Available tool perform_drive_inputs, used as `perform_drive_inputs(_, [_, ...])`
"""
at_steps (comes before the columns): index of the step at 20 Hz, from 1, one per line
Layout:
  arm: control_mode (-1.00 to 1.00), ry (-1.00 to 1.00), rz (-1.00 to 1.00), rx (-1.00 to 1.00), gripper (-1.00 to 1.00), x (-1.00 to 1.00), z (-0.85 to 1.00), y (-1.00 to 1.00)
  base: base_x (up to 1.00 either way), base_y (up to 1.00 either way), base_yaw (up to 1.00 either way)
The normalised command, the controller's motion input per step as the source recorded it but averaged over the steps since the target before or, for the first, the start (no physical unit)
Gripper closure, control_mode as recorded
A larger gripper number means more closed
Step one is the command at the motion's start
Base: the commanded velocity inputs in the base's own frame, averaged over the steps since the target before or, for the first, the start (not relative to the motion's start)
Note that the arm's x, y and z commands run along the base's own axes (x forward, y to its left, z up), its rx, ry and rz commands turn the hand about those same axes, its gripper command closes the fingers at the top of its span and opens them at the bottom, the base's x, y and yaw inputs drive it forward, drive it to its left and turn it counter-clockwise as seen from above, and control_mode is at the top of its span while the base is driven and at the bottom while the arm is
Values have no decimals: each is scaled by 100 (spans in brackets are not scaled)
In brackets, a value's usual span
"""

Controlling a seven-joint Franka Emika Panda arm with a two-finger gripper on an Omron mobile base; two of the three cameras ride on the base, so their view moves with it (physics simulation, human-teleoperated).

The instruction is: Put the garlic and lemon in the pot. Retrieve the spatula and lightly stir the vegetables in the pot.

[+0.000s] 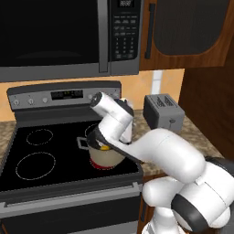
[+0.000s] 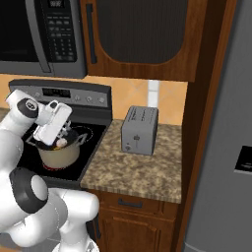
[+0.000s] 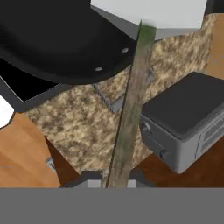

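Over on the left is the black glass stovetop, its ringed burners bare, and above it a dark microwave. The pot sits on the front right burner: round, beige-sided, dark inside, with a small grey handle poking out on its left. Inside it, from the left base view, a bit of yellow lemon shows just past the arm; from the right base view something whitish lies in there too, likely the garlic, though it is small and half hidden.

The white arm bends over the pot and its hand hangs right above the rim. In the hand view the gripper has its dark tips drawn in tight on the spatula, whose thin handle runs straight up from between them to a flat light-grey squarish blade at the top of that view. I cannot tell whether the blade touches anything.

Further right, a grey toaster stands on the speckled granite counter, well apart from the pot, below dark wooden cabinets.
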Motion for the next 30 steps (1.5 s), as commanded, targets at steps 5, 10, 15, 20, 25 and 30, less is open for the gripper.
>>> perform_drive_inputs(5, [-100, -8, 40, -44, 100, -6, 43, 27, 0, 0, 0])
perform_drive_inputs(10, [-100, -7, 30, -34, 100, -28, 50, 22, 0, 0, 0])
perform_drive_inputs(15, [-100, 5, 9, -14, 100, 3, -2, 17, 0, 0, 0])
perform_drive_inputs(20, [-100, 5, 11, -2, 100, 19, 0, 6, 0, 0, 0])
perform_drive_inputs(25, [-100, 1, 17, -8, 100, 29, -6, 0, 0, 0, 0])
perform_drive_inputs(30, [-100, 0, 9, -8, 100, 24, -18, -5, 0, 0, 0])
